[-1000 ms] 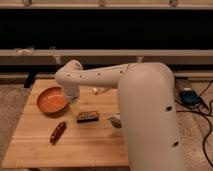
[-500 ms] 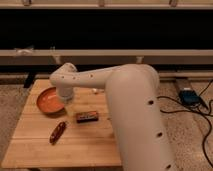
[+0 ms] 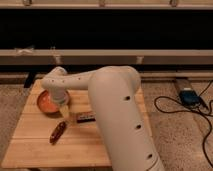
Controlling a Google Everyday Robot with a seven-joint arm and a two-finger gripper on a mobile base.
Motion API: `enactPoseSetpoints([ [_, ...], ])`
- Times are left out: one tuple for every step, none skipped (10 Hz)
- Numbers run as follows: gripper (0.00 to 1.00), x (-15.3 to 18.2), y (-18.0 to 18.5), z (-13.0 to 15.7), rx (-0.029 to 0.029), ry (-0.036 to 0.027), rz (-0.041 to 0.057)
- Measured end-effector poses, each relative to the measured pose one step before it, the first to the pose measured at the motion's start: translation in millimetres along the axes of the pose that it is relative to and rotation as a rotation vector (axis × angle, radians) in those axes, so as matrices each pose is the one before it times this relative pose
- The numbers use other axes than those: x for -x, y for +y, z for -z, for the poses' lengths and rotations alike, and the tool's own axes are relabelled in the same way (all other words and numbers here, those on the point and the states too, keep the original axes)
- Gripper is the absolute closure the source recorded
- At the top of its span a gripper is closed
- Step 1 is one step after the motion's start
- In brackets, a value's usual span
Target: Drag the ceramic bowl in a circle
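The ceramic bowl [image 3: 47,103] is orange-terracotta and sits on the back left part of the wooden table [image 3: 30,145]. My gripper [image 3: 65,112] is at the bowl's right front rim, reaching down from the white wrist [image 3: 56,85] above it. The wrist hides the bowl's right side. My big white arm [image 3: 120,115] crosses the table from the lower right.
A dark red-brown oblong packet [image 3: 57,131] lies in front of the bowl. A dark snack bar [image 3: 86,118] lies just right of the gripper, partly under the arm. A blue device [image 3: 190,96] and black cables [image 3: 175,107] lie on the floor at right.
The arm has swung left and nearer, uncovering more of the table's right side. The bowl has stayed in place with the gripper at its rim.
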Motion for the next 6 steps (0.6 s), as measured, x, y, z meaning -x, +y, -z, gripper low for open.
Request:
enactPoseSetpoints([
  [0.23, 0.33, -1.15, -3.53, 0.00633, 0.00593, 0.00177],
  [0.34, 1.15, -1.87, -2.82, 0.00491, 0.00357, 0.00005],
  [0.44, -2.29, -1.41, -1.14, 0.00150, 0.00430, -0.00395],
  [0.54, -1.84, -0.72, 0.10, 0.00181, -0.00025, -0.00400],
  [0.64, -2.34, 0.42, 0.17, 0.00241, -0.00119, -0.00254],
  [0.73, -2.92, 0.81, 0.71, 0.00122, -0.00070, -0.00404],
])
